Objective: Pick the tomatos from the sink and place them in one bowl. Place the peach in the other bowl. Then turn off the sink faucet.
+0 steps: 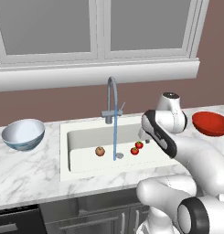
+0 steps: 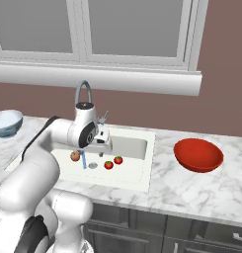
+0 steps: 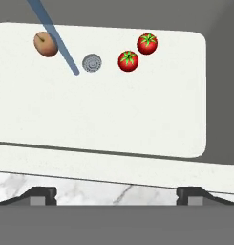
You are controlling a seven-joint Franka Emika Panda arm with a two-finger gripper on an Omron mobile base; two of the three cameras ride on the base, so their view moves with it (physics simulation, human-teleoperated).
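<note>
- Two tomatos [image 3: 128, 61] [image 3: 147, 43] lie just apart in the sink [image 3: 152, 119], right of the drain [image 3: 91, 62].
- Peach [image 3: 45, 44] lies left of the drain; water stream [image 3: 56, 38] runs from the faucet [image 1: 112, 98].
- Pincer [image 3: 116, 195] released, holding nothing, above the sink's near rim.
- Red bowl [image 1: 210, 123] on the counter [image 1: 26, 169] right; white bowl [image 1: 23, 134] left.

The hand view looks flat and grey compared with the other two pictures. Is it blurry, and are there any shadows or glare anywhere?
Hand view: even light, slightly soft; the two tomatos and the peach cast almost no shadow on the sink floor. Left base view: sharp, with a soft sheen inside the white bowl. Right base view: sharp, the red bowl glossy but without harsh glare.
</note>
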